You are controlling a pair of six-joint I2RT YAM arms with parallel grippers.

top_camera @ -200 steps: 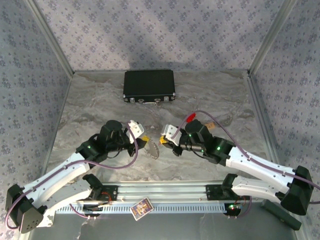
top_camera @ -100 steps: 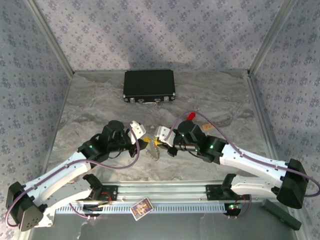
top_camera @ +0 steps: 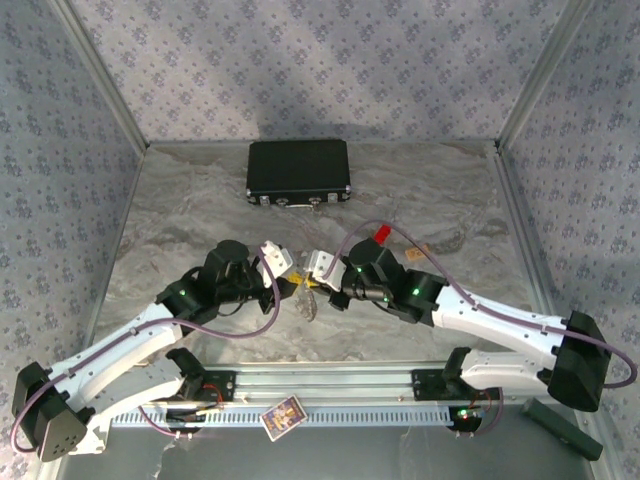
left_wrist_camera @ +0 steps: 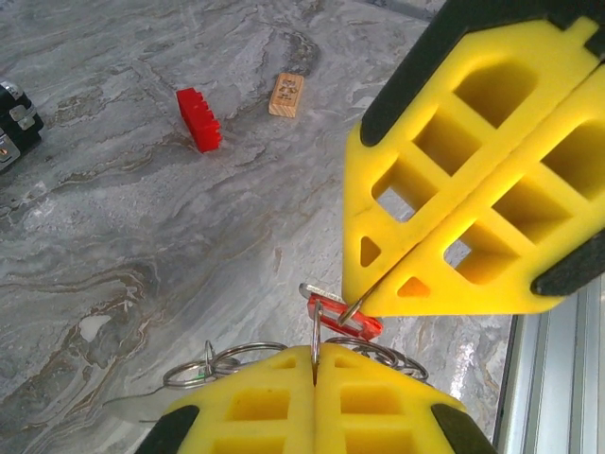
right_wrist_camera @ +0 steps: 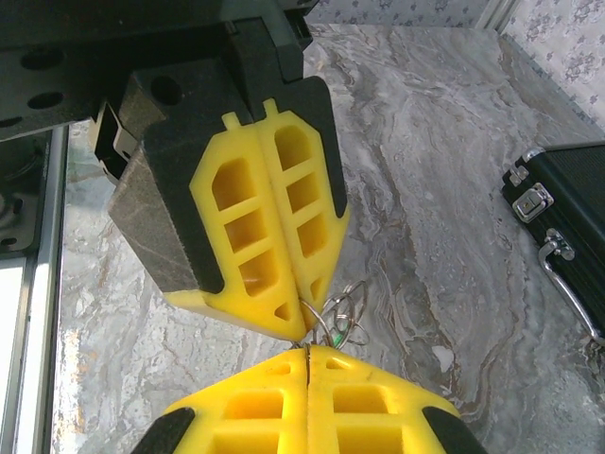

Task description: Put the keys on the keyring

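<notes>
The left pincer (left_wrist_camera: pixel 315 355) is clamped shut on a loop of the keyring (left_wrist_camera: pixel 236 356), well above the bench (left_wrist_camera: pixel 142 236); that loop should be held rigid. Just beyond, the right pincer (left_wrist_camera: pixel 356 305) is closed too, tip at the red key (left_wrist_camera: pixel 346 326); the key wants threading onto the wire gently, without twisting.

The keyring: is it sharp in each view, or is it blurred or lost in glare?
Left wrist view: the keyring shows sharp loops with small bright highlights. Top external view: it is a tiny pale glint, hardly separable from the grey table. Right wrist view: thin loops, fairly clear, partly hidden behind the left gripper.
</notes>
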